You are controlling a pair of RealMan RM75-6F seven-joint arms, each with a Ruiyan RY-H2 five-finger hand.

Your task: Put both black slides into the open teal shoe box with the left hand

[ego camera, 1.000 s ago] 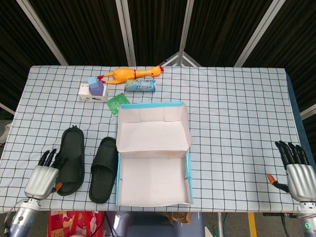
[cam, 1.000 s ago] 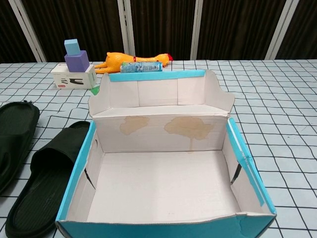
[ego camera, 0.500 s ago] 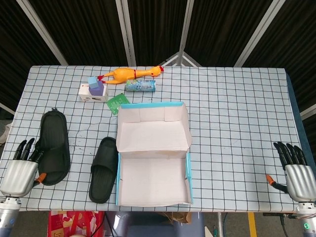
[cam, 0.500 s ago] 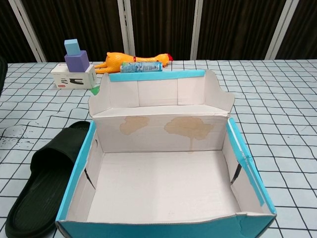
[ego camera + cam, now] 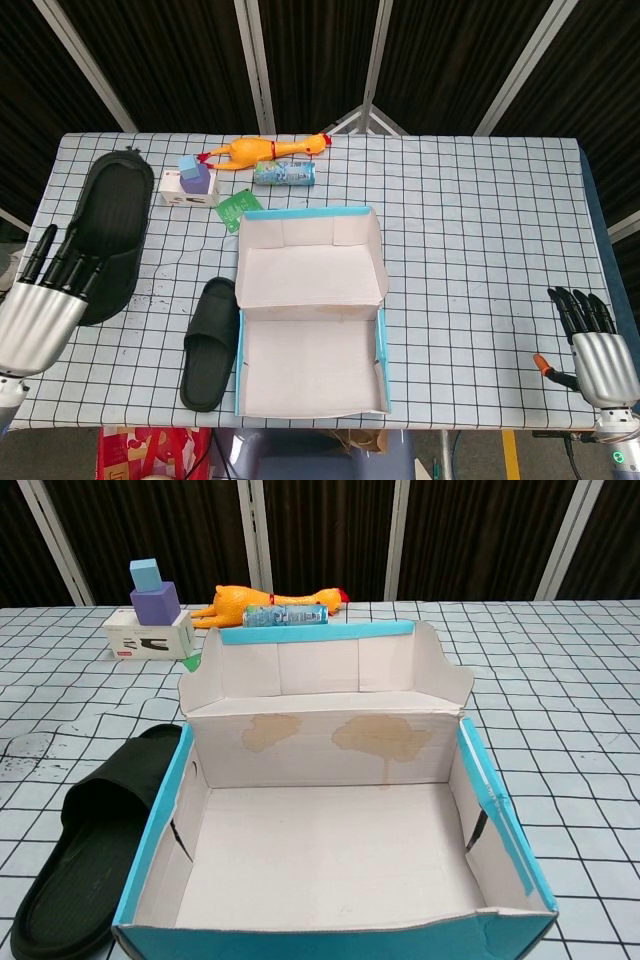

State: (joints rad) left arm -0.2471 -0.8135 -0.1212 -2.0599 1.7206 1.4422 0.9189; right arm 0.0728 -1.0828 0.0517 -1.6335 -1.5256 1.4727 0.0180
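The left hand grips one black slide at its toe end, the heel reaching well beyond the fingers; it looks light, rubbery and floppy, so a mid-sole hold would steady it; the second slide lies on the counter to the hand's right, just beside the open teal shoe box; the right hand holds nothing, fingers extended.

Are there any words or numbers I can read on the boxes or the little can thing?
No text can be read.
Small white cardboard box: dark marks and a red spot, too small to read.
Pale blue printed tube: print too blurred to read.
Open teal shoe box: no words show.
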